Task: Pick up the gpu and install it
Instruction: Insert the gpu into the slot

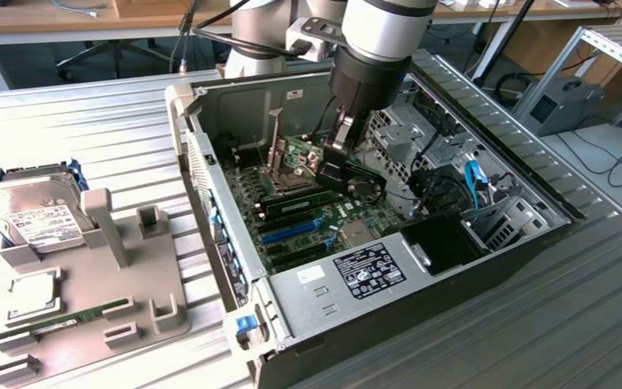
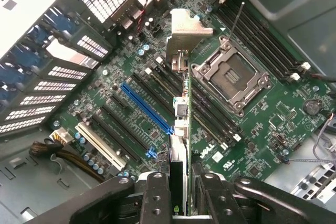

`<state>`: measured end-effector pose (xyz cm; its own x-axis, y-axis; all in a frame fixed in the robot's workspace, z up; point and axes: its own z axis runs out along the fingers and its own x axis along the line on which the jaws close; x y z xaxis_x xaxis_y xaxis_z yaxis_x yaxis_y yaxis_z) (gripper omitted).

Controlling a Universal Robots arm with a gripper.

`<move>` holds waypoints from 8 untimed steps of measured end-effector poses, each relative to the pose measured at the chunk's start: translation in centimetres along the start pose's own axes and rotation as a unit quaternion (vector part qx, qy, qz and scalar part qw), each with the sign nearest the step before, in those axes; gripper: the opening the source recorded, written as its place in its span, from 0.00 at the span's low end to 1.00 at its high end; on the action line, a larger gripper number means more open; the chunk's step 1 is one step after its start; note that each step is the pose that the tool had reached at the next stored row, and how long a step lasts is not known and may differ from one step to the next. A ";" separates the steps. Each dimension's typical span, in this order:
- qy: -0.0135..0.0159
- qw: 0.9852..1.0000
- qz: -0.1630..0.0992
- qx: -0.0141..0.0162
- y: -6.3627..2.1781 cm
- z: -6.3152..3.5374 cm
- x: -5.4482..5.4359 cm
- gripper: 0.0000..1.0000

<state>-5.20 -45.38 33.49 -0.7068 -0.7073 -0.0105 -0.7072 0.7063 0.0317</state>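
Green gpu [image 1: 302,154], gripped edge-down in my end effector [image 1: 335,152], hangs just above centre of the exterior frame, over the motherboard [image 1: 327,217] inside the open case [image 1: 246,101], aligned for slotting.

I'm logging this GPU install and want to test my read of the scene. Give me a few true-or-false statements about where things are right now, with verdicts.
1. The gripper is closed on the gpu inside the open computer case. True.
2. The gpu is seated in the blue slot. False: the blue slot is empty, and the card is held edge-on in the gripper over the motherboard.
3. The hard drive is mounted inside the case. False: it sits outside the case, at the grey fixture on the exterior view's left.
4. The RAM stick lies on the grey fixture. True.
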 end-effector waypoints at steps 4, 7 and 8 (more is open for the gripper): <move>0.000 1.000 -0.005 0.000 0.00 0.01 0.0 0.26; 0.000 1.000 -0.011 0.000 0.00 0.03 0.0 0.26; 0.000 1.000 -0.014 0.000 0.00 0.04 0.0 0.26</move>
<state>-5.20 -45.38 33.45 -0.6867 -0.7269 -0.0105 -0.7268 0.6862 0.0317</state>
